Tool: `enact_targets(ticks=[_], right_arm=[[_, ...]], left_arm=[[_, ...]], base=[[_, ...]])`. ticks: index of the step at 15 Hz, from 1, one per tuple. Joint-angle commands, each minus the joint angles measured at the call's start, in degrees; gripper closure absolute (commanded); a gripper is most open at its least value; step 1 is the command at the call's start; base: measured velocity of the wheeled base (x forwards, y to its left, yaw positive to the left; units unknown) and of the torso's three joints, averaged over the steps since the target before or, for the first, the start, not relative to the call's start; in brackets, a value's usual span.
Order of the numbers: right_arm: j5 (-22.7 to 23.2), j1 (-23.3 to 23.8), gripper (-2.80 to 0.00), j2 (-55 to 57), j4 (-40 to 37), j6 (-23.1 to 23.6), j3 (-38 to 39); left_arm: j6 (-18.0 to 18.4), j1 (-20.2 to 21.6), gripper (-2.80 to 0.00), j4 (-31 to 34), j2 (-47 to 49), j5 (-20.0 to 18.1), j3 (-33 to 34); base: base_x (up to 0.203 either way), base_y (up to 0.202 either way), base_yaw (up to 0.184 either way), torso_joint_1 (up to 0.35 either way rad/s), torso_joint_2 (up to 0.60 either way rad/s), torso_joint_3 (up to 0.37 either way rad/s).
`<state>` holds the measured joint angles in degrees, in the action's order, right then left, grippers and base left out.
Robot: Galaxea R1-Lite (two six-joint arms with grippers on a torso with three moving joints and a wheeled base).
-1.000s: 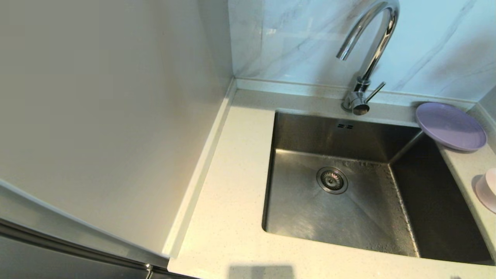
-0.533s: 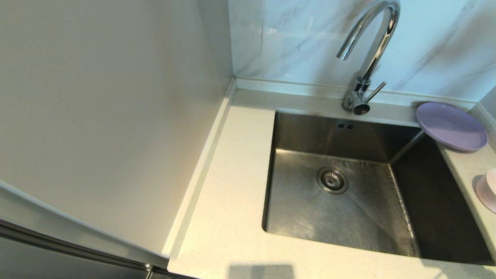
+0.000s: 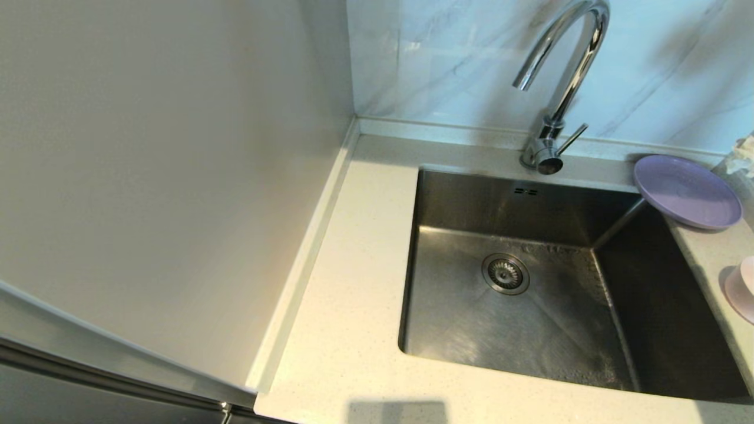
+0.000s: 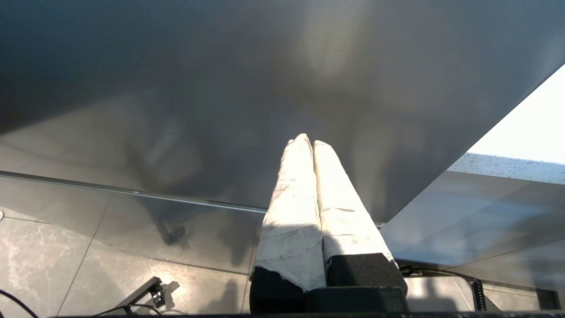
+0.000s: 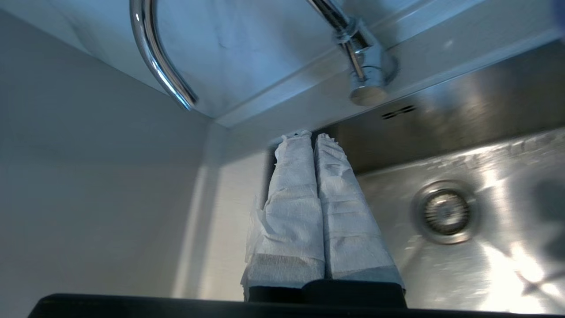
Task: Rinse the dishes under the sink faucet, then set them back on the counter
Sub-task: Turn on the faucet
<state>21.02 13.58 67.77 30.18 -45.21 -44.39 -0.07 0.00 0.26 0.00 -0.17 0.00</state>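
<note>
While the sink (image 3: 518, 277) lies bare, with only its round drain strainer (image 3: 505, 274) in the floor and two overflow slots in the back wall, the lilac plate (image 3: 687, 191) rests on the counter (image 3: 347, 330) at the sink's far right corner, its rim jutting slightly over the basin. A pale pink bowl (image 3: 741, 288) sits on the counter along the sink's right side, nearer than the plate and partly cut off by the frame. The faucet (image 3: 559, 76) rises behind the sink, its spout arching over the basin, no water running. The right gripper (image 5: 311, 134) hangs above the sink, its wrapped fingers pressed together, holding nothing, aimed toward the sink's back left corner. The left gripper (image 4: 307, 140) is parked away from the sink over a grey tiled floor (image 4: 66, 251), fingers likewise closed and empty.
</note>
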Motion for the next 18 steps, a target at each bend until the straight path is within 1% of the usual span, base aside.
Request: enact_targets(ticks=[1, 3, 5, 7, 9, 11, 12, 13, 15, 16, 18], right_arm=[[6.31, 4.09, 0.0, 6.46, 0.38, -7.52, -3.92], [8.73, 4.47, 0.0, 10.45, 0.67, -8.33, -6.0], [12.41, 4.51, 0.0, 15.02, 0.74, -8.46, -9.35], [13.7, 4.47, 0.0, 20.33, 0.73, -8.49, -14.07], [13.96, 4.49, 0.0, 25.2, 0.75, -8.29, -19.47], [13.78, 4.52, 0.0, 28.05, 2.13, -8.01, -23.11], [13.36, 4.52, 0.0, 28.65, 4.8, -7.83, -23.37], [11.87, 4.48, 0.0, 29.34, 8.31, -7.74, -23.46], [6.91, 3.68, 0.0, 30.42, 12.64, -7.55, -23.58], [6.51, 3.49, 0.0, 30.74, 14.04, -7.37, -23.98], [6.2, 3.08, 0.0, 31.06, 14.38, -6.36, -24.81]], left_arm=[[-0.01, 0.0, 0.0, 0.01, 0.0, -0.01, 0.0], [-0.01, 0.0, 0.0, 0.01, 0.0, -0.01, 0.0], [-0.01, 0.0, 0.0, 0.01, 0.0, -0.01, 0.0], [-0.01, 0.0, 0.0, 0.01, 0.0, -0.01, 0.0], [-0.01, 0.0, 0.0, 0.01, 0.0, -0.01, 0.0], [-0.01, 0.0, 0.0, 0.01, 0.0, -0.01, 0.0], [-0.01, 0.0, 0.0, 0.01, 0.0, -0.01, 0.0], [-0.01, 0.0, 0.0, 0.01, 0.0, -0.01, 0.0], [-0.01, 0.0, 0.0, 0.01, 0.0, -0.01, 0.0], [-0.01, 0.0, 0.0, 0.01, 0.0, -0.01, 0.0], [-0.01, 0.0, 0.0, 0.01, 0.0, -0.01, 0.0]], base=[[0.0, 0.0, 0.0, 0.0, 0.0, 0.0], [0.0, 0.0, 0.0, 0.0, 0.0, 0.0], [0.0, 0.0, 0.0, 0.0, 0.0, 0.0], [0.0, 0.0, 0.0, 0.0, 0.0, 0.0], [0.0, 0.0, 0.0, 0.0, 0.0, 0.0], [0.0, 0.0, 0.0, 0.0, 0.0, 0.0], [0.0, 0.0, 0.0, 0.0, 0.0, 0.0], [0.0, 0.0, 0.0, 0.0, 0.0, 0.0], [0.0, 0.0, 0.0, 0.0, 0.0, 0.0], [0.0, 0.0, 0.0, 0.0, 0.0, 0.0], [0.0, 0.0, 0.0, 0.0, 0.0, 0.0]])
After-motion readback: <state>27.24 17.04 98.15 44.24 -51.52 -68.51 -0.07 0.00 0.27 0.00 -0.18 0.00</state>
